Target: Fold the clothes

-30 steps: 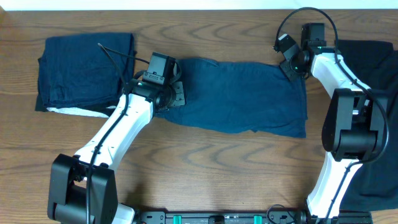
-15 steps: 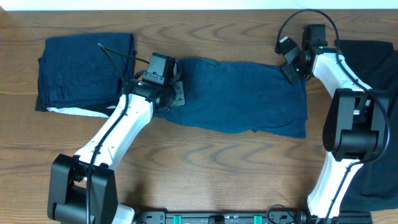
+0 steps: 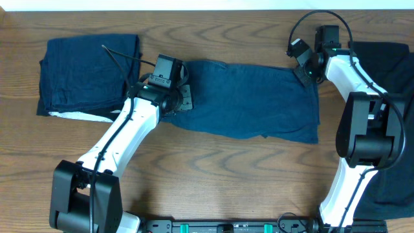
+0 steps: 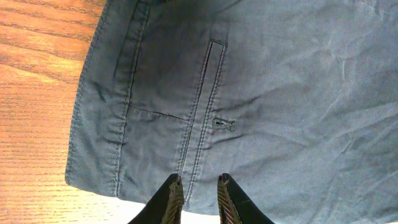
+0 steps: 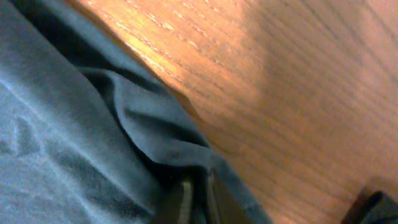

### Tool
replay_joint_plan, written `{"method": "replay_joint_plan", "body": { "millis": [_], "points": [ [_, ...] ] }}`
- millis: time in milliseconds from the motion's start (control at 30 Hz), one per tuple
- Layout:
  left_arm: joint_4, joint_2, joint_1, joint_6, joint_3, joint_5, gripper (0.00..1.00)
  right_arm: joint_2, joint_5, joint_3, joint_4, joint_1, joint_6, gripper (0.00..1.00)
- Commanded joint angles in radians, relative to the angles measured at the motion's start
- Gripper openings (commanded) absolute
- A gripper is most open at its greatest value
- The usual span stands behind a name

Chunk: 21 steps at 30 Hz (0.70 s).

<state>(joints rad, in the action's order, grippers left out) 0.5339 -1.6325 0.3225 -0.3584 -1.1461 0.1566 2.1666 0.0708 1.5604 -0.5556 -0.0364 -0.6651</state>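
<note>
Task thing: dark navy denim-like garment with stitched seams (image 3: 252, 100), spread flat across mid counter (image 3: 213, 175), long axis left to right.
Other clothes: folded navy fabric stack (image 3: 87, 77) at far left; black fabric garment (image 3: 394, 65) at far right, partly behind the right arm.
Left end effector (image 4: 198, 180): over the garment's left end, near the waistband and the welt pocket seam; fingers set narrow with flat cloth showing between them, gripping nothing.
Right end effector (image 5: 198, 186): at the garment's upper right corner; fingers nearly together on a raised fold of hem, which looks pinched.
Step (judged): taking hold of the upper right corner to fold the navy denim-like garment over.
Handling: soft, limp and light; it will drape and sag with no stiffness. The seamed edges are thicker and less slippery than the open panel.
Where to grip: the waistband edge on the left and the hem corner on the right, pinching doubled fabric at the stitching.
Risk: a single layer may slip out, or the middle may drag on the counter and wrinkle.
</note>
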Motion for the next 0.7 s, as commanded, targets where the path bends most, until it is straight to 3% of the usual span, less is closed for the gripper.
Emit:
{"method": "replay_joint_plan", "body": {
  "millis": [0,300,333,400,433,667],
  "points": [
    [-0.001,-0.011,-0.003,0.014,-0.003,-0.011,0.22,0.017,-0.014,-0.003,0.008,-0.008,-0.002,0.01],
    [-0.001,-0.011,-0.003,0.014,-0.003,-0.011,0.22,-0.019,-0.014,-0.003,0.021,-0.006,0.066,0.02],
    [-0.001,-0.011,-0.003,0.014,-0.003,-0.011,0.22,-0.024,-0.014,-0.003,0.019,-0.006,0.066,0.04],
    [-0.001,-0.011,-0.003,0.014,-0.003,-0.011,0.22,-0.029,-0.014,-0.003,0.011,-0.005,0.067,0.22],
    [-0.001,-0.011,-0.003,0.014,-0.003,-0.011,0.22,-0.029,-0.014,-0.003,0.008,-0.004,0.069,0.25],
    [-0.001,-0.011,-0.003,0.014,-0.003,-0.012,0.22,-0.034,-0.011,-0.002,-0.001,0.005,0.082,0.29]
  ]
}}
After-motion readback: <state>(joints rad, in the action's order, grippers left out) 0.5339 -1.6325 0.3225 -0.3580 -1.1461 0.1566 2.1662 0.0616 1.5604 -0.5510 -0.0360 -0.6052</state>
